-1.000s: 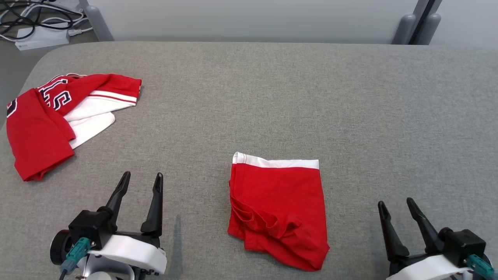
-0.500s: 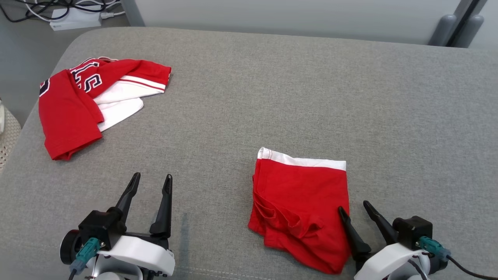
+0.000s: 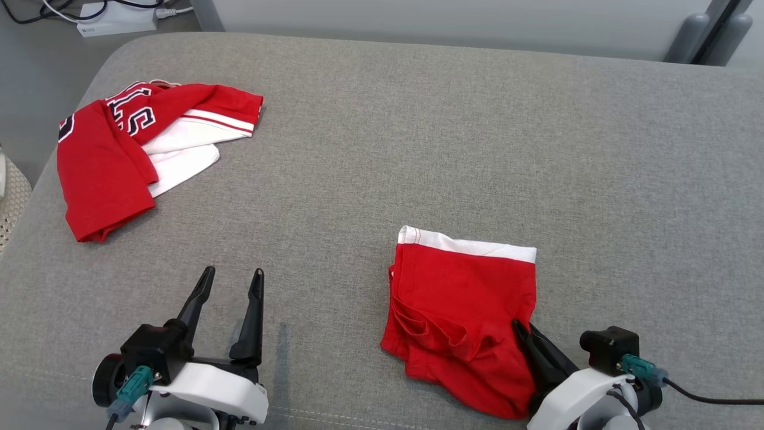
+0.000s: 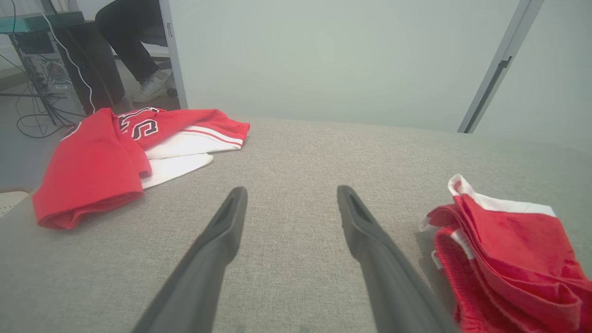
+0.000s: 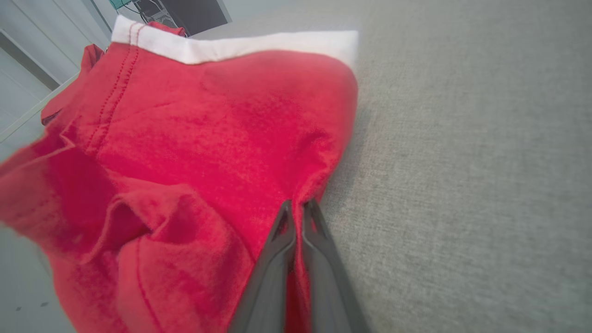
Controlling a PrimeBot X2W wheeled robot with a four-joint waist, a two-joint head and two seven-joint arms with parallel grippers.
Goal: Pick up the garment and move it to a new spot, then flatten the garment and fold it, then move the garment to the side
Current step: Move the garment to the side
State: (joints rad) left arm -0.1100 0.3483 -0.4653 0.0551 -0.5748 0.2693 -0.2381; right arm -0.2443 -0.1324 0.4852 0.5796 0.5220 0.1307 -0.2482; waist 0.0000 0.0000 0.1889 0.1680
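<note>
My right tool [image 3: 522, 327] clenches an edge of the folded red shorts [image 3: 459, 298], well right of the jersey [image 3: 107, 173] on the surface [image 3: 418, 131], left tool [image 3: 233, 272] released; I judge the move-aside step in hand, needing a gentle lift that keeps the fold.

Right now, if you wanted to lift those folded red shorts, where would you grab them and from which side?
I'd take the red shorts by their right edge, below the white waistband, coming in low from the right. There the layers lie together in one neat line, while the left side is bunched and loose. The right gripper is shut on just that edge.
</note>
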